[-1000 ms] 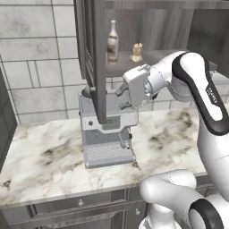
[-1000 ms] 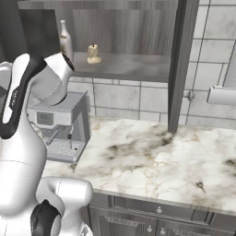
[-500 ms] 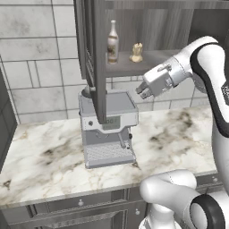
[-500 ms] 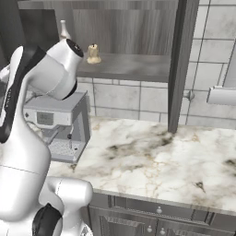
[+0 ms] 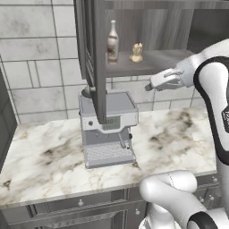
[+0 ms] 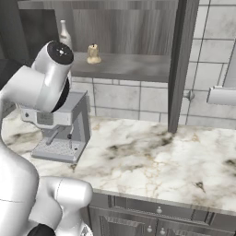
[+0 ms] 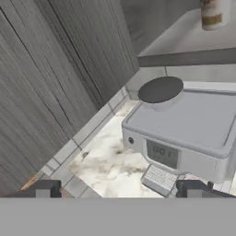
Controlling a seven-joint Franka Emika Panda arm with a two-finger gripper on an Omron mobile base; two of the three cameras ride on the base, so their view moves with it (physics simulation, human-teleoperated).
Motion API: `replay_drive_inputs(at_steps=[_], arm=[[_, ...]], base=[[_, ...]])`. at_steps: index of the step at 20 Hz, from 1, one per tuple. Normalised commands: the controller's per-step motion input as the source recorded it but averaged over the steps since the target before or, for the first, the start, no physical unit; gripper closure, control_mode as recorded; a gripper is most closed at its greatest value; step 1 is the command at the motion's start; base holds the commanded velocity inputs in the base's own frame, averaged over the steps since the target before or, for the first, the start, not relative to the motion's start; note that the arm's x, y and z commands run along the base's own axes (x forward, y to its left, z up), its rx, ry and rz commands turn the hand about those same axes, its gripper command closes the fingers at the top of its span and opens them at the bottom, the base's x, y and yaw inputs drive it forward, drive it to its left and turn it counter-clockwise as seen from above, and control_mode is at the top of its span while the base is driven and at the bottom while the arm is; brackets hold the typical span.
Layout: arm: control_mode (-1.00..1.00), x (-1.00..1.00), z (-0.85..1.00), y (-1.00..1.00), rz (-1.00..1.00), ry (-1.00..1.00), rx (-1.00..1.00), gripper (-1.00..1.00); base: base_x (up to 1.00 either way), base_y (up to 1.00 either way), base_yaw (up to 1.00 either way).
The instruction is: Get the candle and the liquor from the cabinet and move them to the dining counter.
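Open cabinet (image 5: 91, 53): liquor (image 5: 112, 42) beside candle (image 5: 136, 53) on the shelf. Gripper (image 5: 149, 86), jaws apparently apart, hangs beneath, above the counter.

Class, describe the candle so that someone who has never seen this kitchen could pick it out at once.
Find the open dark grey wall cabinet above the marble worktop and look at its single grey shelf. Two things stand there, apart from each other: the candle is the short, squat beige one with a small knob on top, beside the taller, slender liquor bottle with a long neck.
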Motion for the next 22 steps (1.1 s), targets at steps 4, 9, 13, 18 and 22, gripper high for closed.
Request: replay_drive_inputs(at_steps=[4,9,13,18,22], arm=[[-1.00,0.02,0.09,-0.31,-0.30,-0.16,0.00,-1.00],[-1.00,0.17,0.43,-0.40,-0.16,-0.08,0.00,-1.00],[-1.00,0.32,0.50,-0.45,-0.11,-0.02,0.00,-1.00],[-1.00,0.39,0.26,-0.33,-0.10,0.00,-0.02,-1.00],[-1.00,0.45,0.01,-0.06,-0.13,-0.02,-0.03,-1.00]], base=[[0.00,0.00,0.00],[0.00,0.00,0.00],[0.00,0.00,0.00],[0.00,0.00,0.00],[0.00,0.00,0.00]])
